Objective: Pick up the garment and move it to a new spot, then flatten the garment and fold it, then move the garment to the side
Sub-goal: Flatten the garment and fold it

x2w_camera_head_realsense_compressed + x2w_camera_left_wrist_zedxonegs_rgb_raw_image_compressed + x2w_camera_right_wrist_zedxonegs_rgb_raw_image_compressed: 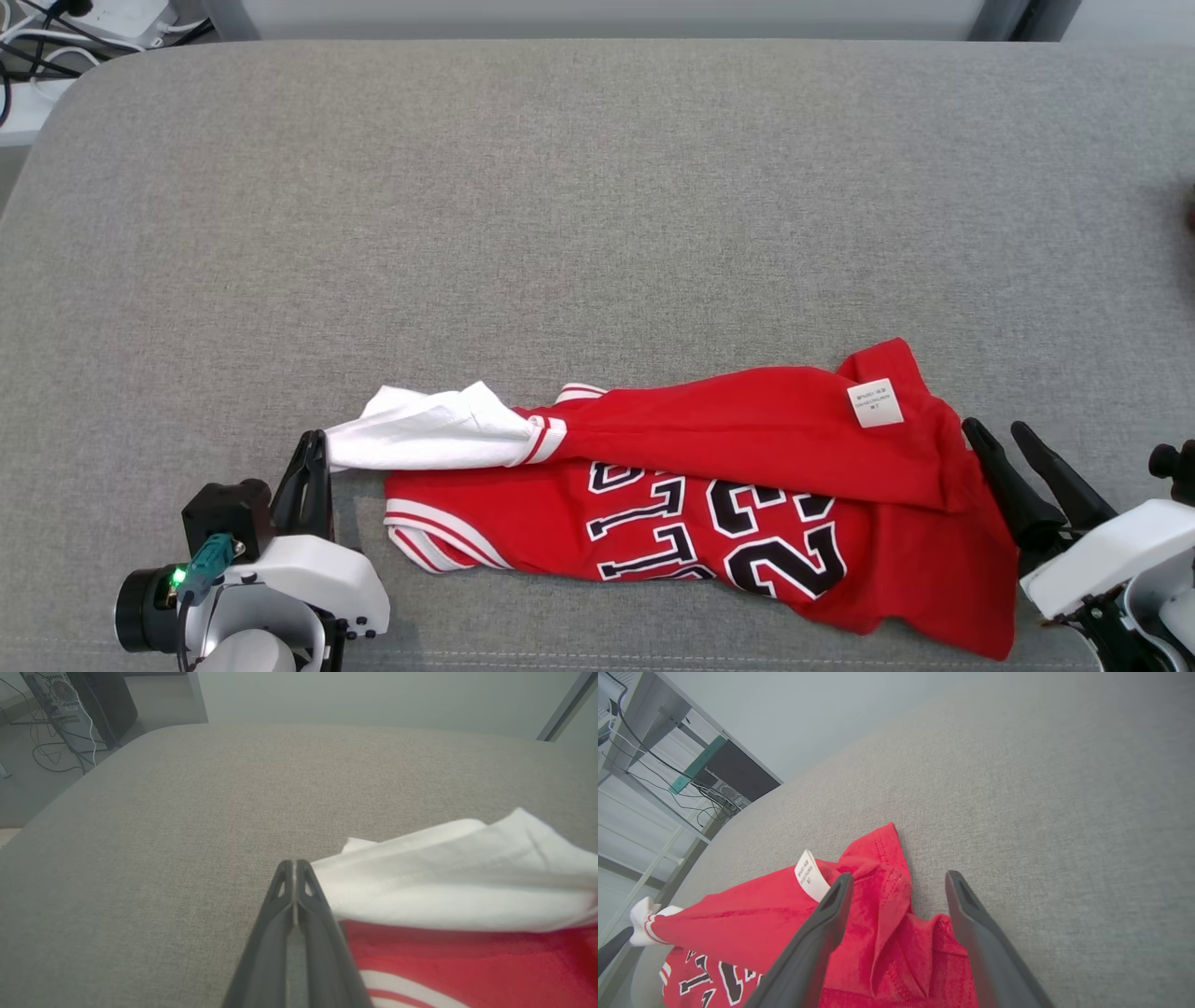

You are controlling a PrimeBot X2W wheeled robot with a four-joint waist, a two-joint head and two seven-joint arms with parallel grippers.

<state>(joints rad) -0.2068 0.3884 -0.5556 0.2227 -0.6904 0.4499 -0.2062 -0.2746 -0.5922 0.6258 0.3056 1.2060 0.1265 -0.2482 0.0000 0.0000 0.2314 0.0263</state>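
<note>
your left tool (316, 448) sits at the near left of the grey worktop (597, 205), its two dark fingers pressed together with no gap between them. the garment (747, 439), a red jersey with black-and-white lettering and a white sleeve (429, 434), lies along the near part of the worktop, stretched from this tool across to your right one. the sleeve's left edge touches the closed tips. in the left wrist view the white cloth (467, 877) runs up against the right-hand finger of the left tool (295, 864), raised a little over the red body below it. the white cloth is pinched between the fingers.

your right tool (997, 429) is at the near right, fingers spread wide and gripping nothing. the garment's right end lies just to its left, with the nearer finger touching the red edge. in the right wrist view the right tool (899, 877) has a rumpled fold of the red cloth (738, 924) between its fingers; the left-hand finger lies over the fabric and the right-hand one is over bare worktop (1064, 812).

a small white label (875, 402) shows on the folded-over upper layer near the right end, just left of the right tool. the far half of the worktop lies well apart from the jersey.
</note>
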